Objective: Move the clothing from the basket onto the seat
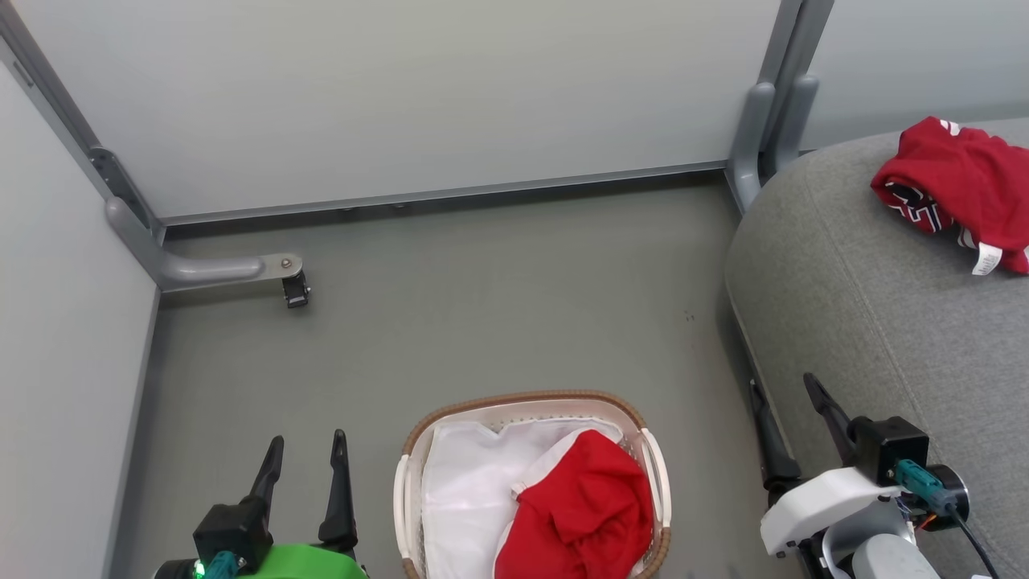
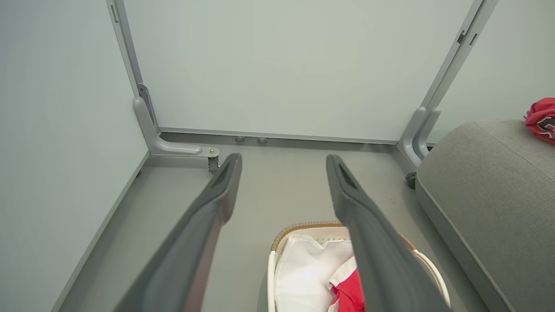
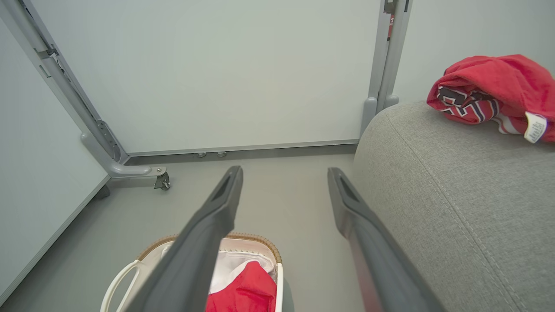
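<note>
Red jersey (image 1: 957, 181) lies toward the seat's (image 1: 868, 322) far edge, one red shirt (image 1: 583, 515) sits in the basket (image 1: 522, 398) on the floor (image 1: 482, 281), left gripper (image 1: 308, 437) and right gripper (image 1: 780, 381) both spread and empty: second pick pending, judged to need a descent into the basket.

Dark left claw (image 1: 308, 438) on green wrist (image 1: 299, 560); right claw (image 1: 780, 382) on white wrist (image 1: 820, 498).

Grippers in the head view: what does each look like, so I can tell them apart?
The left gripper has two long, dark, tapering fingers on a black block, backed by a bright green housing with a teal plug. The right gripper has the same fingers and block, but a white housing, a teal plug with a black cable, and a pale grey forearm.
</note>
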You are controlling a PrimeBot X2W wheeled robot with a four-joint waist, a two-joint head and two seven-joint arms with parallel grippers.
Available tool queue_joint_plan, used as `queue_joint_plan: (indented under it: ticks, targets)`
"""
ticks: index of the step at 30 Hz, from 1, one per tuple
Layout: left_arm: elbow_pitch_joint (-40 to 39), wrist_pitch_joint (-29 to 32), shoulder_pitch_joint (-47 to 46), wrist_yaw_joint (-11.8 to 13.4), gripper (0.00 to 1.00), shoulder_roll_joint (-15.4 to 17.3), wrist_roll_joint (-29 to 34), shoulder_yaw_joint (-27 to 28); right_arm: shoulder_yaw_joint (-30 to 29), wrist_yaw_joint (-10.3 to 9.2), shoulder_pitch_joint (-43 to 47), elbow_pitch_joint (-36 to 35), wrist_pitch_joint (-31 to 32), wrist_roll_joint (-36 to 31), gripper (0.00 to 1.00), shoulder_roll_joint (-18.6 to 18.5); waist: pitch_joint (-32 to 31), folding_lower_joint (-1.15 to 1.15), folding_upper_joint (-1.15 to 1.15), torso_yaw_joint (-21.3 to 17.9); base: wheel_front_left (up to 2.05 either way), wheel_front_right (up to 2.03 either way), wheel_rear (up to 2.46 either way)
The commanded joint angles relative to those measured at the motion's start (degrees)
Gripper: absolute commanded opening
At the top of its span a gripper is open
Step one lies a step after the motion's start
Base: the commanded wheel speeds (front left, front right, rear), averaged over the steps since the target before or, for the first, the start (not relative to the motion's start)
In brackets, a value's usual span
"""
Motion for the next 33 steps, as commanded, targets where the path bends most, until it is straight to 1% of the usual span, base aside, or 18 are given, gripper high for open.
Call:
queue_joint_plan:
  ticks: [1, 15, 24, 28, 33]
  targets:
    - [0.3, -0.2, 0.0, -0.1, 1.00, 0.0, 0.1, 0.2, 0.1, -0.08, 0.2, 0.2, -0.1, 0.3, 1.00, -0.2, 0.1, 0.00, 0.00, 0.0, 0.00, 0.00, 0.00]
    - [0.2, -0.2, -0.6, -0.5, 1.00, -0.1, 0.5, 0.3, 0.0, -0.08, -0.5, -0.6, -0.1, 0.4, 1.00, -0.2, 0.8, 0.00, 0.00, -0.3, 0.00, 0.00, 0.00]
    - [-0.2, -0.2, -1.9, -0.7, 1.00, -0.1, 0.9, -0.5, -0.3, -0.08, -1.6, -1.5, -0.1, -0.2, 1.00, -0.2, 3.0, 0.00, 0.00, -0.8, 0.00, 0.00, 0.00]
    - [0.0, -0.2, -3.3, -1.1, 1.00, -0.1, 1.7, -1.5, -1.2, -0.08, -2.8, -1.7, -0.1, -1.0, 1.00, -0.2, 4.6, 0.00, 0.00, -1.2, 0.00, 0.00, 0.00]
    - [0.9, -0.2, -6.6, -1.8, 1.00, -0.1, 3.3, -2.9, -3.8, -0.08, -4.3, -2.7, -0.1, -2.4, 1.00, -0.3, 7.1, 0.00, 0.00, -2.0, 0.00, 0.00, 0.00]
